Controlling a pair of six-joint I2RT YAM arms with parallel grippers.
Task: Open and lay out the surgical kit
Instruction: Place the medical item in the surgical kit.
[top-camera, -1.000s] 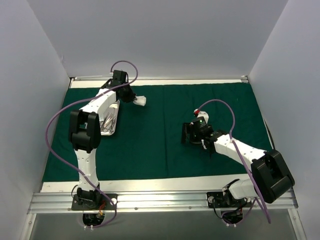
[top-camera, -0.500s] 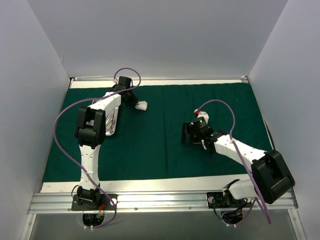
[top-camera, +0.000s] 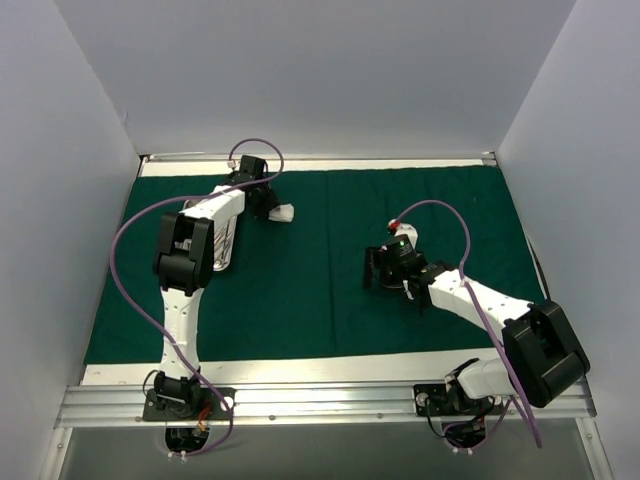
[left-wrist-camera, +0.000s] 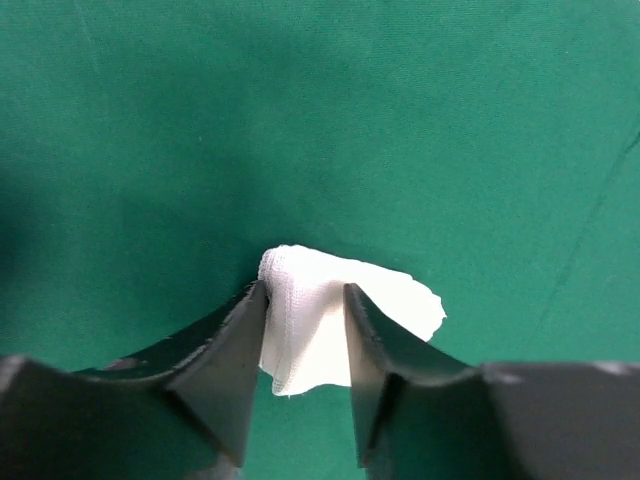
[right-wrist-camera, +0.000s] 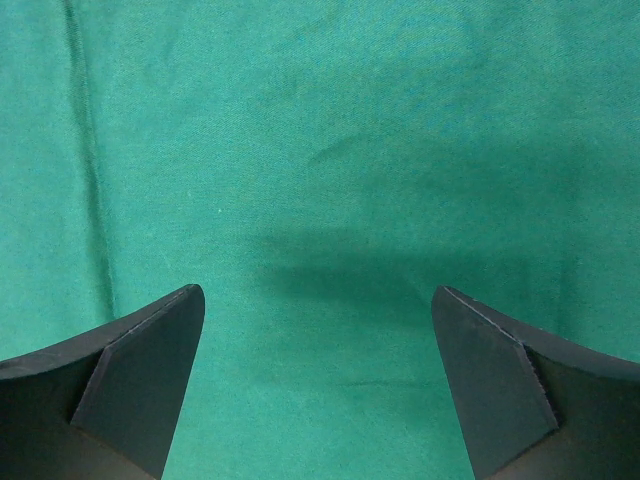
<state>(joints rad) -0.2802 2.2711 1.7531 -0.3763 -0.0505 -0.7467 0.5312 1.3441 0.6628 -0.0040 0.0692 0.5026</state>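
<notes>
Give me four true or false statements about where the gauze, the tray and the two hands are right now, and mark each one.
1. The white gauze wad sits between the fingers of the left hand. True.
2. The right hand is gripping forceps. False: it is wide open and empty, above bare green cloth.
3. The green cloth lies spread open. True.
4. The steel tray sits beside the right arm. False: it is on the left side, partly hidden under the left arm.
</notes>
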